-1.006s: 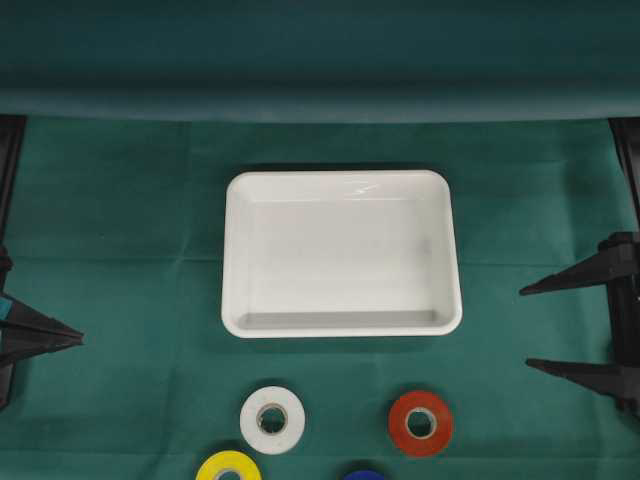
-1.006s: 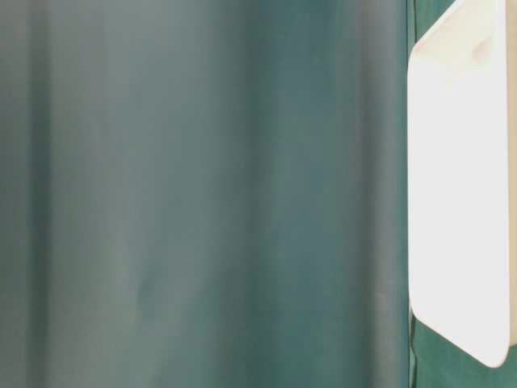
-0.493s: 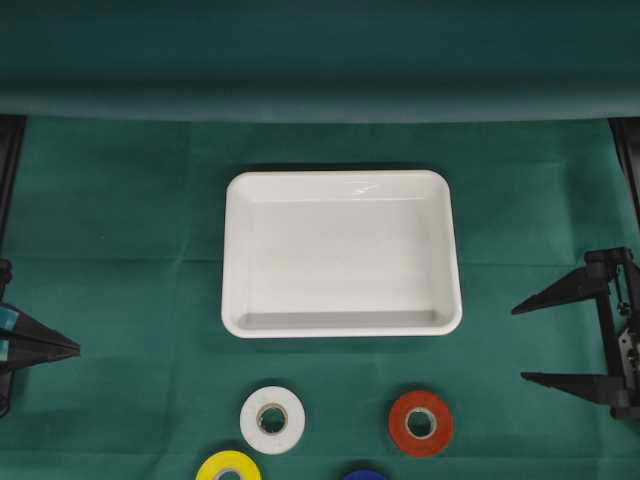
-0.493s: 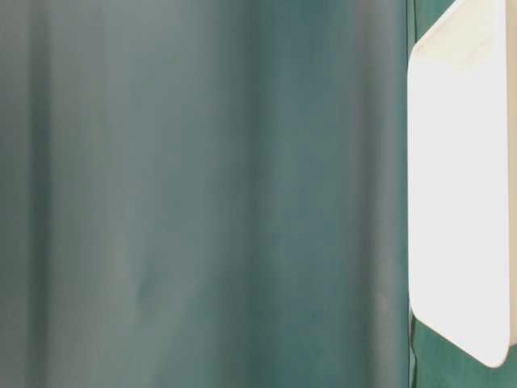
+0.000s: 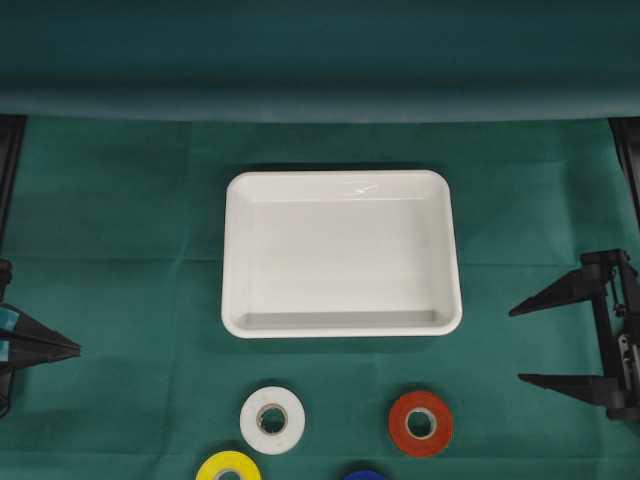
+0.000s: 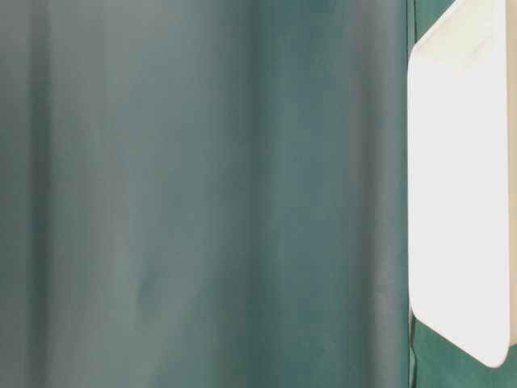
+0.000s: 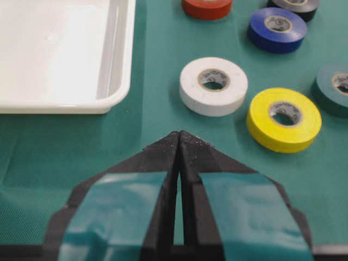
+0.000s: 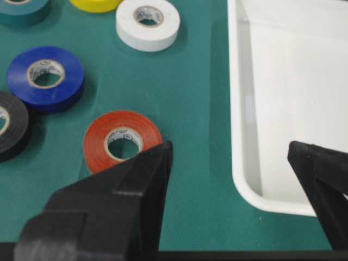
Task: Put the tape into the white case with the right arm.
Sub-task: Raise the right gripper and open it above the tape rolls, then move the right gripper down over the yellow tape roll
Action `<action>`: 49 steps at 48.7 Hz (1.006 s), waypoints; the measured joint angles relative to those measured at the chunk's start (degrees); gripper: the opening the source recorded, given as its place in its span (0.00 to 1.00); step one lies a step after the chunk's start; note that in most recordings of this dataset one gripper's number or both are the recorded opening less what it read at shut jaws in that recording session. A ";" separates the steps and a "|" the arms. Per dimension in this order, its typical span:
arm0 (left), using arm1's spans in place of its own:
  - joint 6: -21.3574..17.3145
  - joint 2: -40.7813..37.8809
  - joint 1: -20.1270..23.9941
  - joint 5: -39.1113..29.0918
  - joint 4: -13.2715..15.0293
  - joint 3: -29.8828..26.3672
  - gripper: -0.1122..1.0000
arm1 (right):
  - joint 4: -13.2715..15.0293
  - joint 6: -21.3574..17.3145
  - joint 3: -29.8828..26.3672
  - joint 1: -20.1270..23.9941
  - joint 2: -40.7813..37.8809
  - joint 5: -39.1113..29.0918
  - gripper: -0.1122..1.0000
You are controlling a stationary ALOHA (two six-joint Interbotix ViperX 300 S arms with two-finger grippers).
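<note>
Widely spread right fingers (image 5: pixel 545 298), nothing held

bare green cloth (image 5: pixel 520 210) between right jaws and white case (image 5: pixel 342 328), unobstructed

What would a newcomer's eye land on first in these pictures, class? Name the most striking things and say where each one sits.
The glossy white case stands out first, empty in the middle of the green cloth. Next come the bright tape rolls below it: a white roll, a red roll, and a yellow roll cut off by the bottom edge. At the right edge the right gripper stands open; the left gripper is shut.
</note>
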State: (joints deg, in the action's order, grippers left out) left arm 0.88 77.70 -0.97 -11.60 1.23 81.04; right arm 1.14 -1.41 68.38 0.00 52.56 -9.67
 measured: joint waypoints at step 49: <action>0.00 0.00 0.09 0.00 -0.09 0.00 0.10 | 0.00 0.09 -16.52 4.39 -33.75 7.21 0.68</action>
State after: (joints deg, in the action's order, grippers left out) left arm 0.88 77.70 -0.88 -11.60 1.14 81.04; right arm 1.14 -1.32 51.86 4.39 18.81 -2.46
